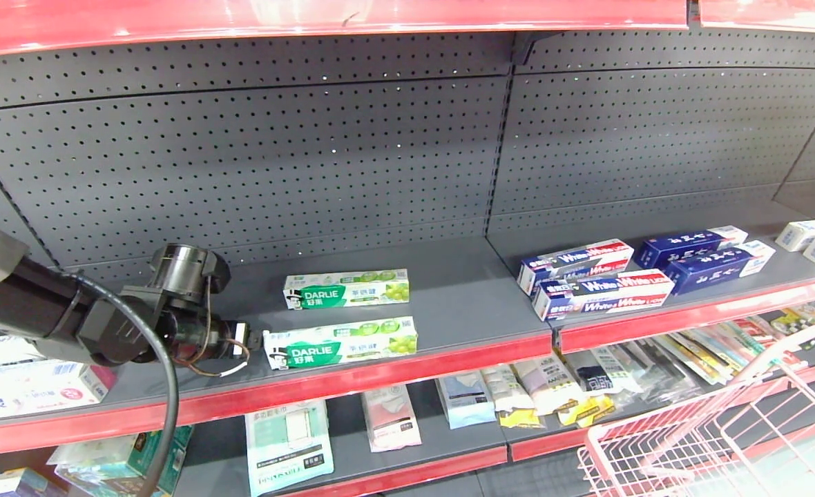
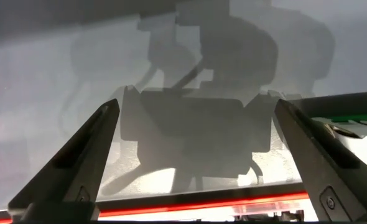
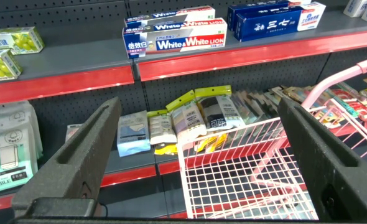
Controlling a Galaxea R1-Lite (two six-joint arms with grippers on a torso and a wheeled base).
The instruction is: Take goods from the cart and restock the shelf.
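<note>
Two green toothpaste boxes lie on the grey shelf (image 1: 463, 304), one at the front (image 1: 342, 343) and one behind it (image 1: 345, 288). My left gripper (image 1: 240, 349) hovers low over the shelf just left of the front box's end. In the left wrist view it (image 2: 196, 106) is open with bare shelf between its fingers, and the green box (image 2: 354, 124) lies off to one side. My right gripper (image 3: 199, 102) is open and holds nothing, facing the pink wire cart (image 3: 233, 132) below the shelf. The cart (image 1: 718, 428) stands at the lower right.
Red, white and blue toothpaste boxes (image 1: 601, 290) and dark blue boxes (image 1: 718, 266) lie on the right shelf section. A white and pink box (image 1: 27, 390) sits at the far left. Hanging and bagged packs (image 1: 394, 417) fill the lower shelf.
</note>
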